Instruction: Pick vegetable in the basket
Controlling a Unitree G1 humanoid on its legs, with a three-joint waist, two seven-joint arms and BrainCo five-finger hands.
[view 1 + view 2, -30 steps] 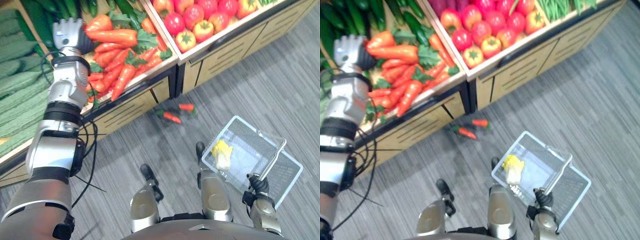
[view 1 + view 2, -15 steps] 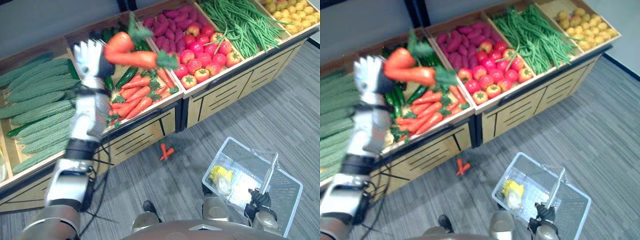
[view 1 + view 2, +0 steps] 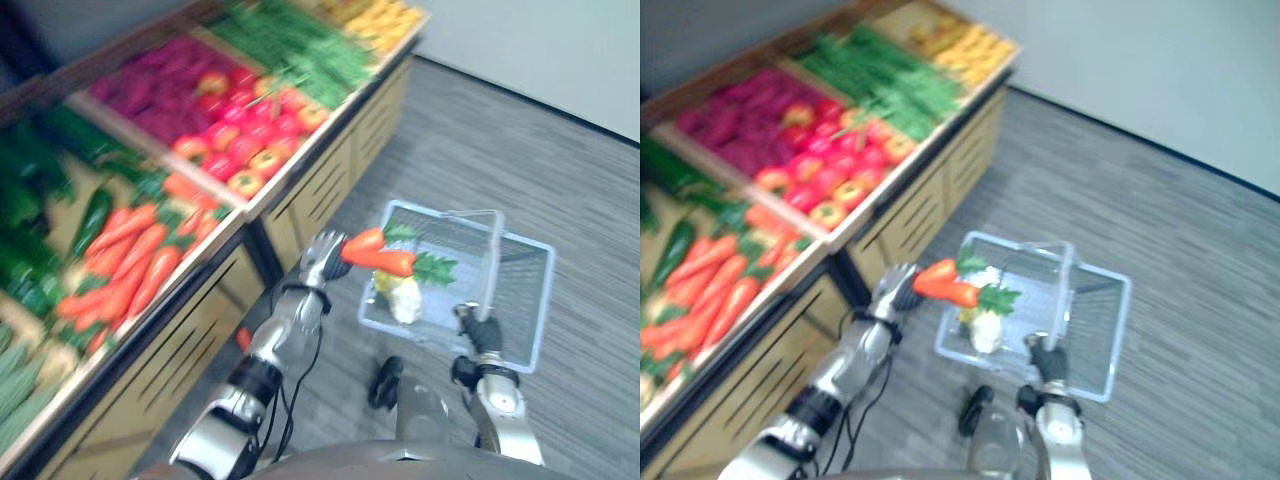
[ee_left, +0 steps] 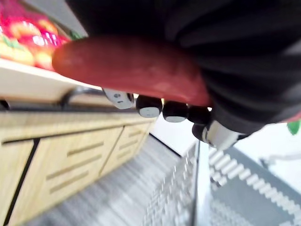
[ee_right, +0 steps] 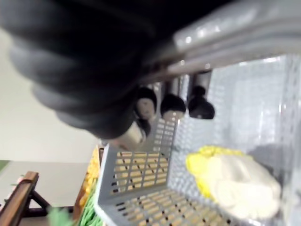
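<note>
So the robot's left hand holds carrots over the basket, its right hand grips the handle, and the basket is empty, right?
Not quite: the basket is not empty. A yellow and white vegetable lies in it, as the right wrist view shows. The rest is right: the left hand holds carrots over it and the right hand grips the handle.

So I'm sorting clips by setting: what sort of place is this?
Likely a shop's produce section, maybe a mock one: a partitioned wooden display stand holds sorted orange carrots, red tomatoes and green beans, and the right hand grips a grey plastic shopping basket.
</note>
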